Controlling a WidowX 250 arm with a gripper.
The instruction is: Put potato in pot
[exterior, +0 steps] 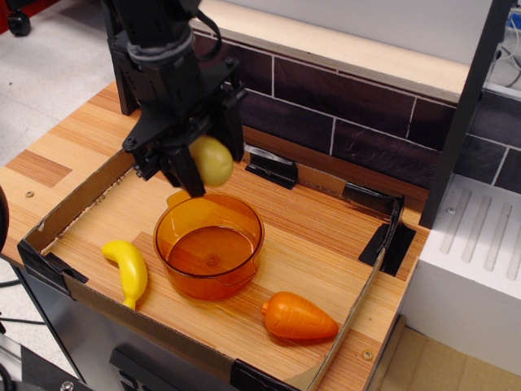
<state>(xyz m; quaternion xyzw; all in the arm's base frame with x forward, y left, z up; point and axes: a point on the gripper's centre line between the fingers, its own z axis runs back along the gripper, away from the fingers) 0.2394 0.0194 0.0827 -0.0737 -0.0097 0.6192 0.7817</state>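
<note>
My gripper [195,167] is shut on the pale yellow-green potato [212,160] and holds it in the air just above the far left rim of the pot. The amber-orange translucent pot [209,244] stands upright on the wooden floor of the tray, left of centre, and has nothing in it. The black arm comes down from the upper left and hides part of the tray's back wall.
A yellow banana [128,270] lies left of the pot and an orange carrot [298,317] lies to its front right. A low cardboard wall [77,195] rings the wooden tray. A dark brick backsplash and a white ribbed block [472,252] stand behind and right.
</note>
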